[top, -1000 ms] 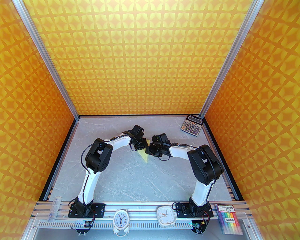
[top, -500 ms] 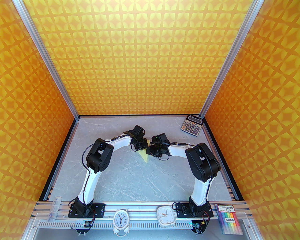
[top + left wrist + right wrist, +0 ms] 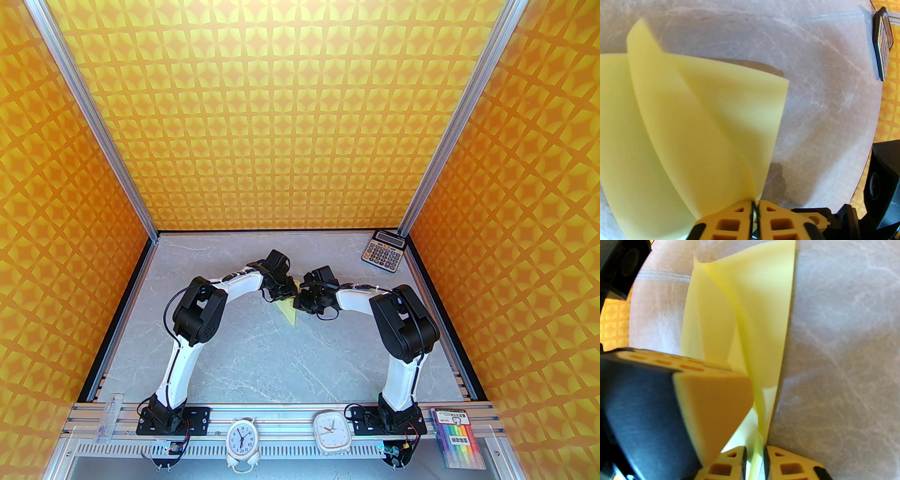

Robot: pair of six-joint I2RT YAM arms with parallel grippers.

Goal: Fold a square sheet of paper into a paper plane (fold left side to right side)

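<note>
Both claws pinching one creased sheet, mid-table.
My left claw [image 3: 755, 207] is nipped narrow on a corner of the pale yellow creased paper sheet [image 3: 693, 131]; my right claw [image 3: 754, 452], just beside it, is closed on another edge. Print on the grey keypad calculator [image 3: 383, 251] far beyond my right claw is too small to read. Since a second ago my right arm drew in slightly; the sheet stayed. Bare grey marble table [image 3: 262, 365] lies open behind both claws.

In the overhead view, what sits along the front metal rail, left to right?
Clear plastic piece, left arm's base, round clock, square clock, right arm's base, pack of markers.
</note>
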